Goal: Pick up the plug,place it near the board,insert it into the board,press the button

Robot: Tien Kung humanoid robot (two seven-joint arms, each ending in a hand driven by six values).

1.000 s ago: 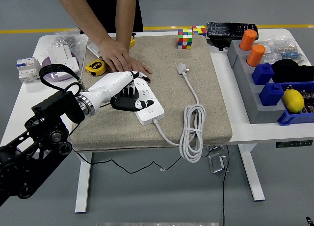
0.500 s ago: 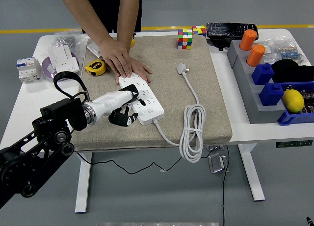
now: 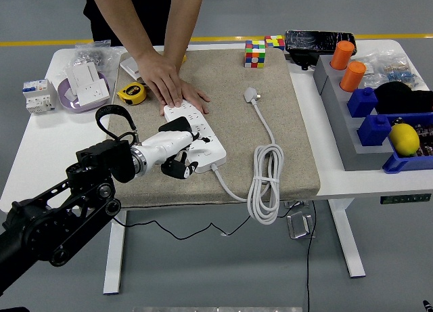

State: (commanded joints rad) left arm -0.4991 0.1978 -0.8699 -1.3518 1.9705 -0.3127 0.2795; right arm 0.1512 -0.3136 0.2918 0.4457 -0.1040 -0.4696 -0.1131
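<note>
Far left on the white tabletop (image 3: 40,149): a small white breaker box (image 3: 35,93), a lilac dish holding white wall switches (image 3: 82,87), a yellow tape measure (image 3: 131,93). Entering from the lower left, the black left arm, its white-and-black left hand (image 3: 177,151) now at the near-left edge of the white multi-socket power strip (image 3: 196,134), lower than a second ago, when it was spread above the strip's sockets. Fingers (image 3: 177,167) curled loosely under the palm, clamped on nothing; thumb side resting at the strip's left rim. Above, a person's hand (image 3: 170,84) pressed flat on the strip's far end, pinning it to the beige felt mat (image 3: 230,75). Right of the strip, the white three-pin plug (image 3: 252,95) lying loose on the mat, well apart from the hand, its white cable (image 3: 266,183) running down into a coil near the mat's front edge and looping back into the strip. Judged from this: black plug already picked up and brought to the strip. Open mat between strip and plug, enough room for a sideways reach; coil hanging just over the front edge, a snag risk if dragged. Further right, two colourful puzzle cubes (image 3: 256,53), then grey and blue bins with orange cylinders (image 3: 348,65) and a yellow lemon (image 3: 404,139) crowding the right edge. Right arm out of sight.
</note>
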